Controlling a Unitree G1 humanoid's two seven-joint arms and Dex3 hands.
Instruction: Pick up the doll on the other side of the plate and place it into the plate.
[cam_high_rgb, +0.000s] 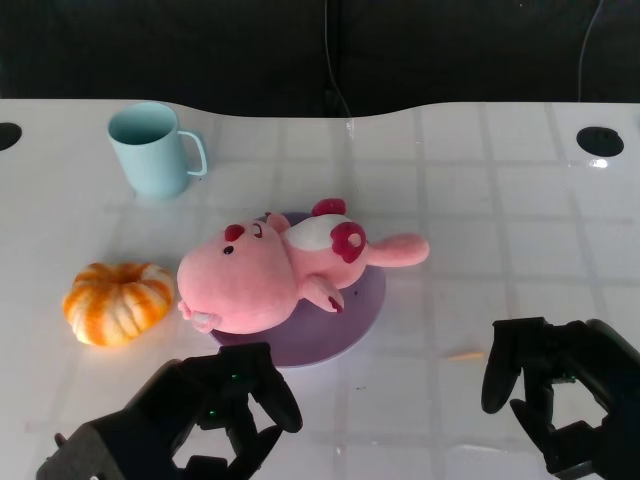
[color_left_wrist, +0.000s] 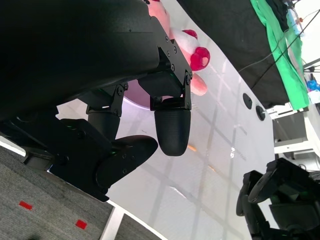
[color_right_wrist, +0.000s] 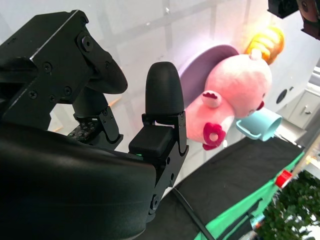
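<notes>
Both robot hands hover over the desk's near edge with fingers apart, holding nothing — the left robot hand (cam_high_rgb: 215, 405) just short of the purple plate (cam_high_rgb: 350, 325), the right robot hand (cam_high_rgb: 560, 385) nearer the right corner. The pink doll (cam_high_rgb: 280, 270) lies on the plate mid-desk, to the right of an orange pumpkin (cam_high_rgb: 118, 302) and a blue mug (cam_high_rgb: 152, 148) toward the far-left corner.

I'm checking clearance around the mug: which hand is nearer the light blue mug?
Left. The left hand sits below the light blue mug, just past the purple plate. The right hand is far across the table.
</notes>
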